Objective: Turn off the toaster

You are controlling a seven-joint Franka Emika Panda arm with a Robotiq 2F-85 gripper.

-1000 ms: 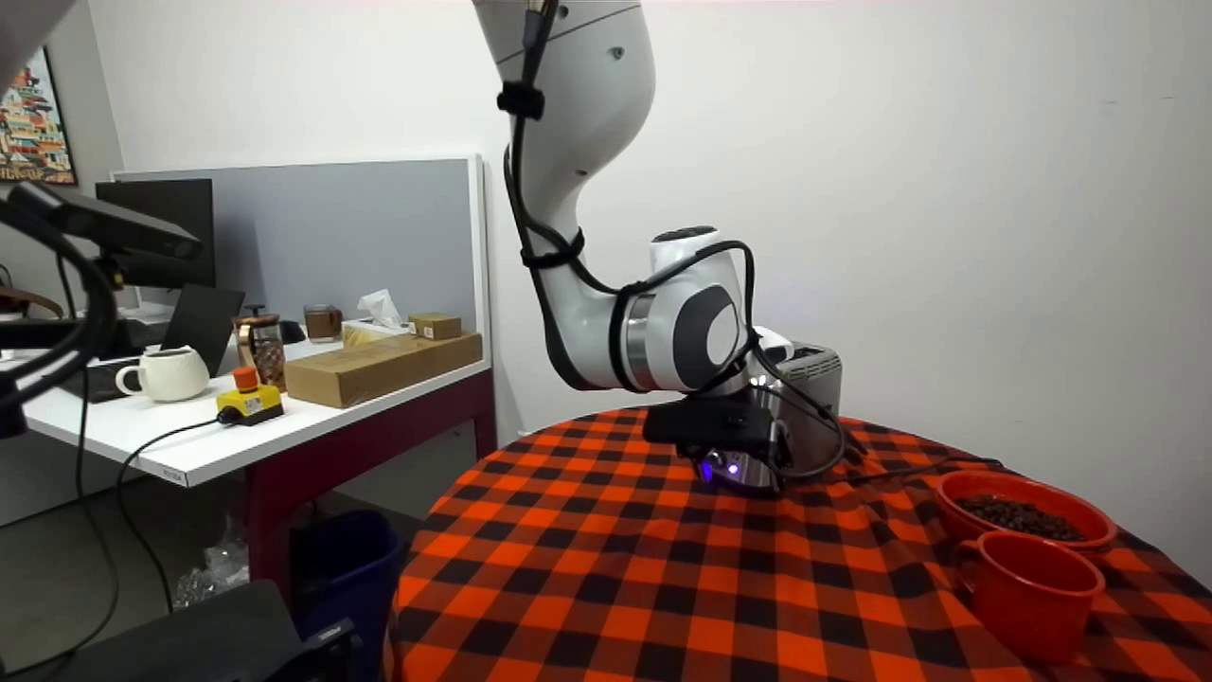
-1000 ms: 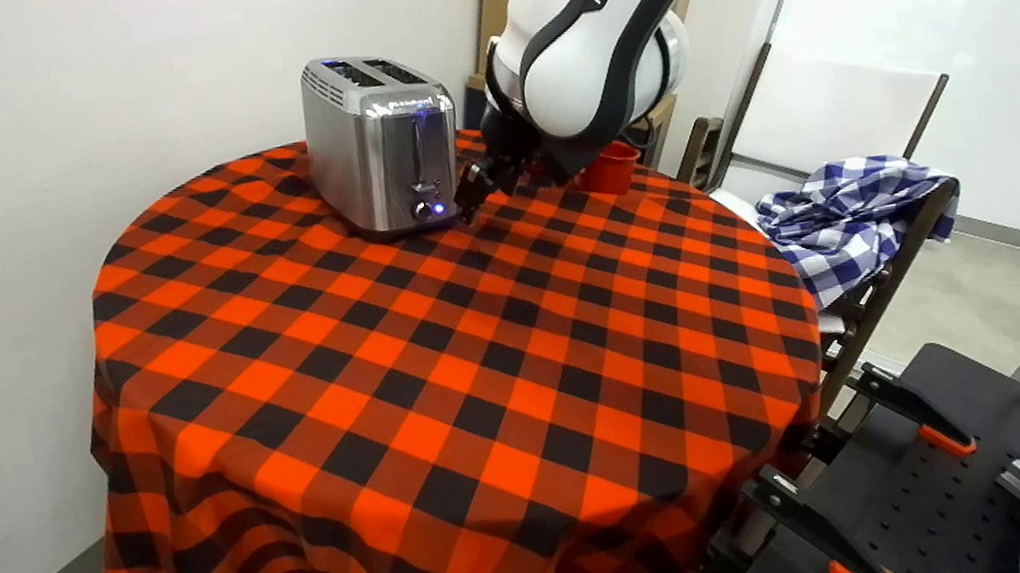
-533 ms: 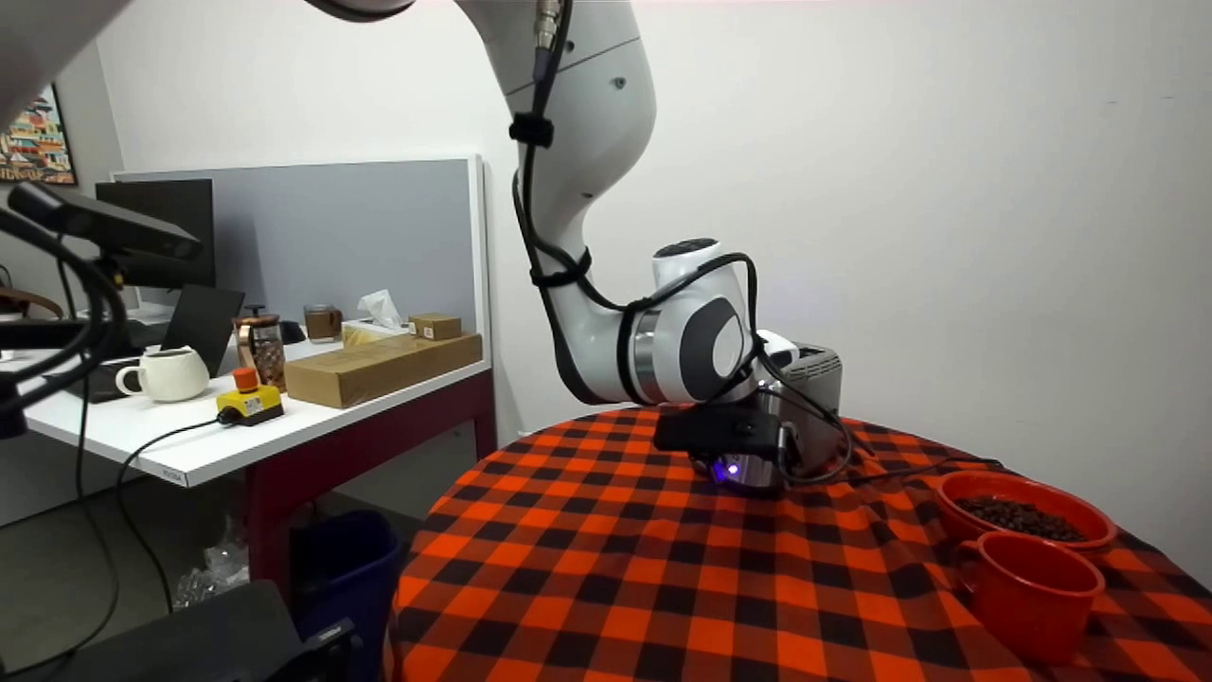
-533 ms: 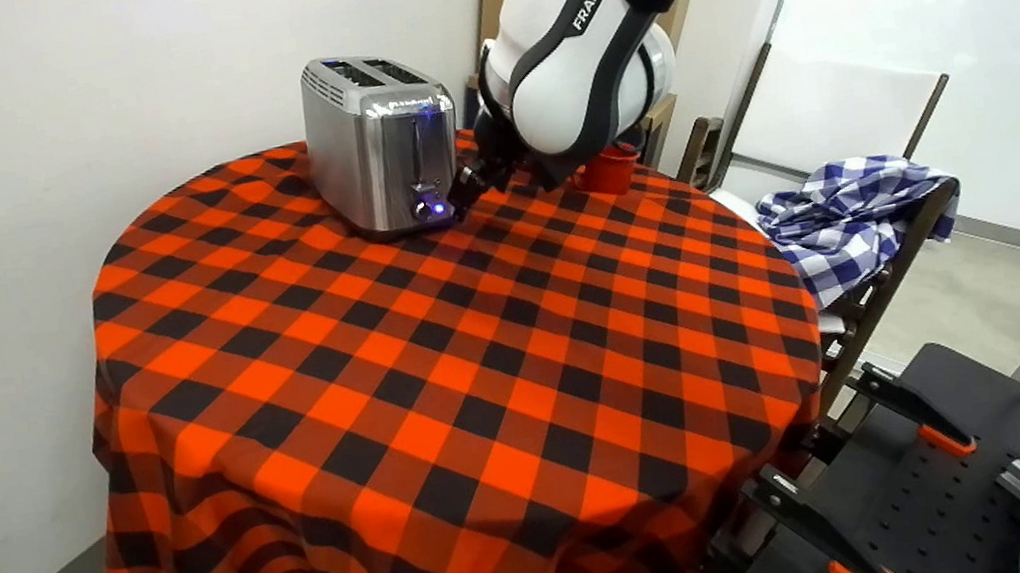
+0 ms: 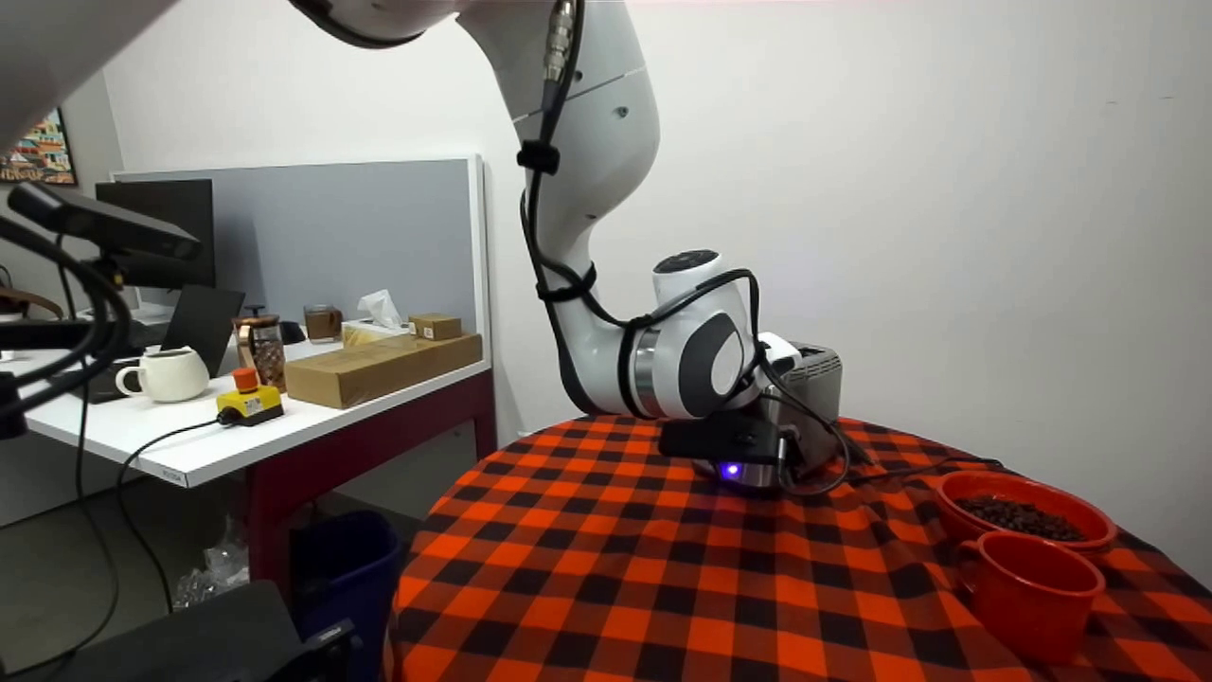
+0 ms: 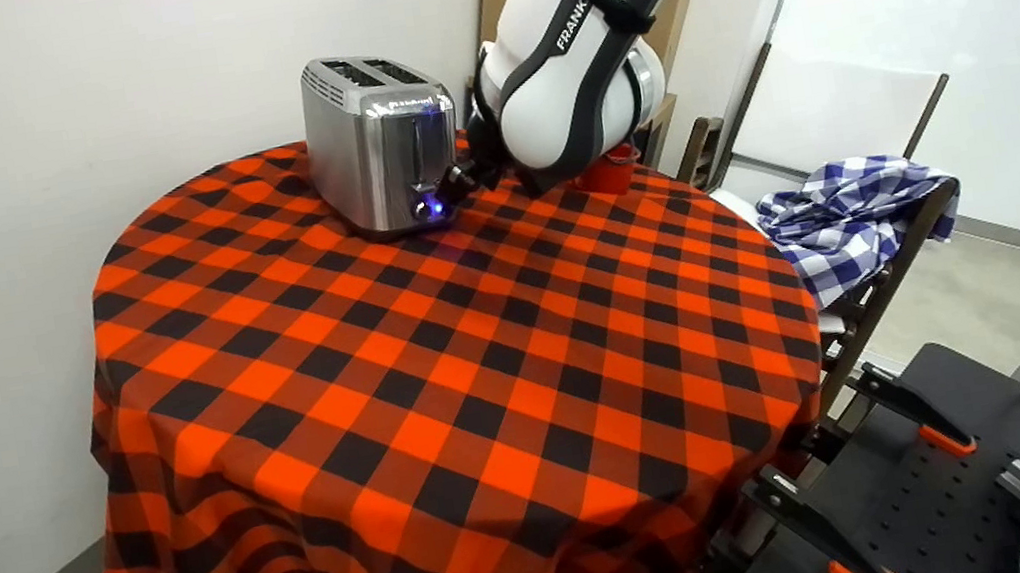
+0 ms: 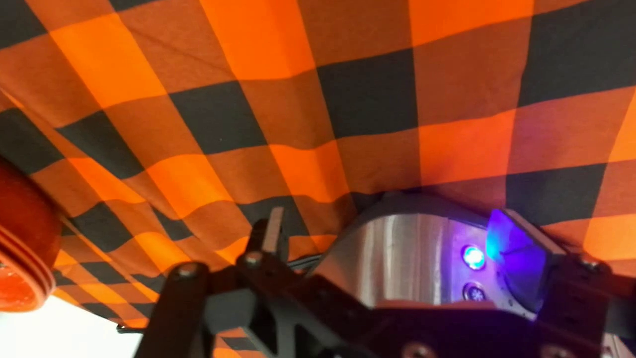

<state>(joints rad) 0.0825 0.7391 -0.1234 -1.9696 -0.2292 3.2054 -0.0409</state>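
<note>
The silver toaster point(image 6: 341, 155) stands on the checked tablecloth by the wall. It also shows in an exterior view point(image 5: 822, 393), partly behind my arm. Its blue light point(image 6: 438, 207) glows low on the end panel. In the wrist view the toaster point(image 7: 397, 258) lies between my fingers, and the light point(image 7: 473, 257) shines beside the right finger, above a small button point(image 7: 474, 292). My gripper point(image 7: 395, 233) is open and empty, its fingers wide apart. In an exterior view the gripper point(image 6: 453, 186) is right at the panel's lower corner. Whether it touches is unclear. The dial is partly hidden by the right finger.
A red mug point(image 5: 1037, 606) and a red bowl point(image 5: 950, 519) of dark beans stand on the tablecloth point(image 6: 443, 377). A black cord point(image 5: 918, 472) runs from behind the toaster. The wall point(image 6: 134, 70) is close behind the toaster.
The arm has come down and closer to the toaster. The gripper has shifted a little and is still at the end panel's lit corner. The toaster has not moved and its light stays lit.
</note>
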